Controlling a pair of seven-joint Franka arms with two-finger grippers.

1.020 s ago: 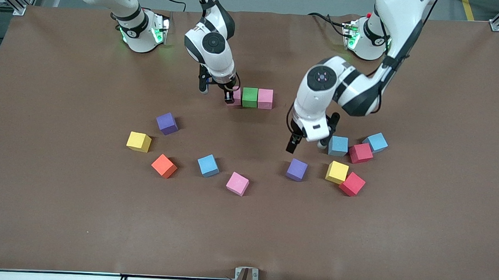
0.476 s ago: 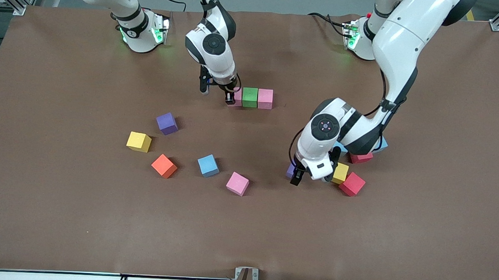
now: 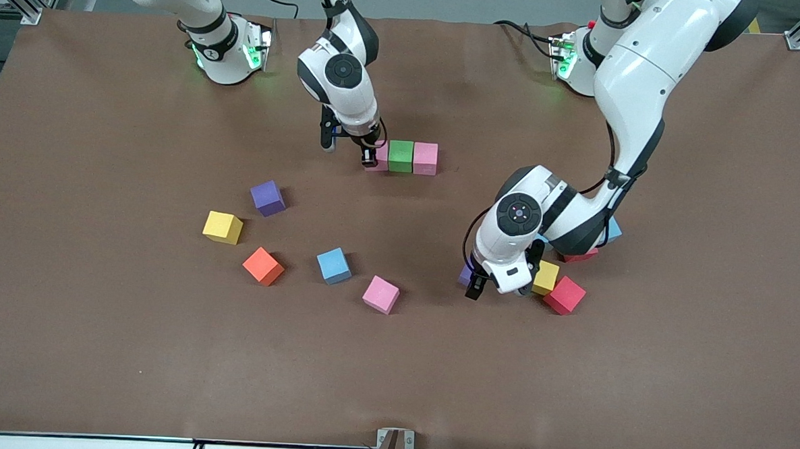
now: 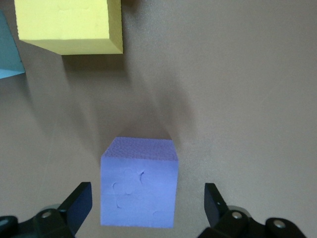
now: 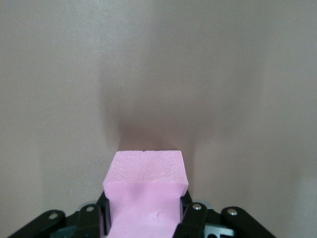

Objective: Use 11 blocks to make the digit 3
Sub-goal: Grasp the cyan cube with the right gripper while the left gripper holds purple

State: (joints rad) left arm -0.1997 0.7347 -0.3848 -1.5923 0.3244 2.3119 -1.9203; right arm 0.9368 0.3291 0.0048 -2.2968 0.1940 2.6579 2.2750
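A row of three blocks lies on the table: a pink block (image 3: 378,157), a green block (image 3: 400,156) and a pink block (image 3: 425,158). My right gripper (image 3: 370,160) is shut on the pink block (image 5: 144,191) at the row's end toward the right arm. My left gripper (image 3: 480,282) is low over a purple block (image 3: 465,274). In the left wrist view its open fingers (image 4: 81,201) stand on either side of the purple block (image 4: 139,188) with gaps. A yellow block (image 3: 546,277) lies right beside it.
Loose blocks: purple (image 3: 267,198), yellow (image 3: 222,227), orange (image 3: 262,266), blue (image 3: 334,265), pink (image 3: 380,294), red (image 3: 564,295). A second red (image 3: 577,256) and a blue (image 3: 614,228) are partly hidden under the left arm. The left wrist view shows the yellow block (image 4: 69,25).
My left arm has swung toward the front camera, from beside a blue block down to the purple block, which now sits between its fingers. The right arm has not moved.
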